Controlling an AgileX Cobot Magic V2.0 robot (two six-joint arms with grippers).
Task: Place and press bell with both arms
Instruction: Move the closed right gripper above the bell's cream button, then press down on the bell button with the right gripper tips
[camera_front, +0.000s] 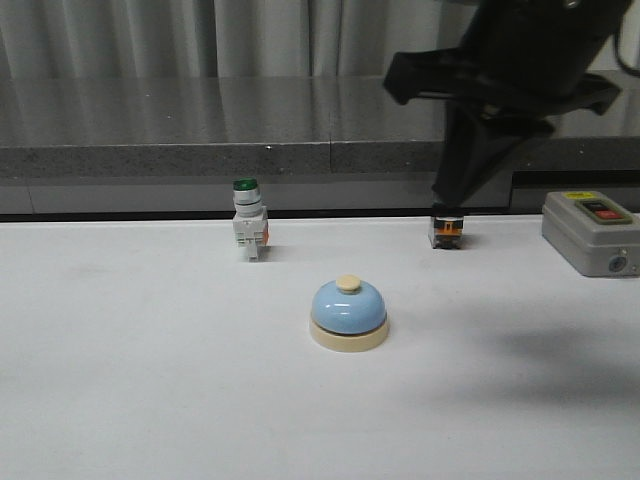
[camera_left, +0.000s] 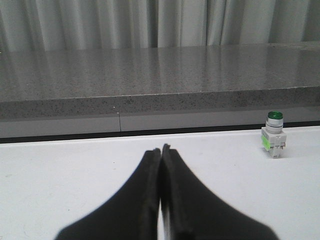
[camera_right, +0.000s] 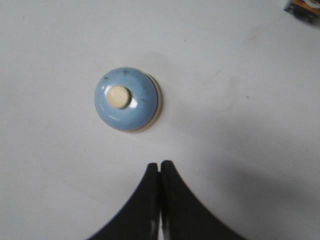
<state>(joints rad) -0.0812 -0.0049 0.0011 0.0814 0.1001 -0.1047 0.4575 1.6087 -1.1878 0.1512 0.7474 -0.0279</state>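
On white table (camera_front: 120, 380) before grey ledge (camera_front: 200, 125) and curtain (camera_front: 150, 35), bell (camera_front: 348, 312), both pincers closed, empty.

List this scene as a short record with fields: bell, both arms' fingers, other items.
bell: upright on the white table, untouched
right gripper: fingers shut, empty, above the table beside the bell
left gripper: fingers shut, empty
green-capped switch: behind-left of the bell
black-capped switch: behind-right
grey button box: at the right edge
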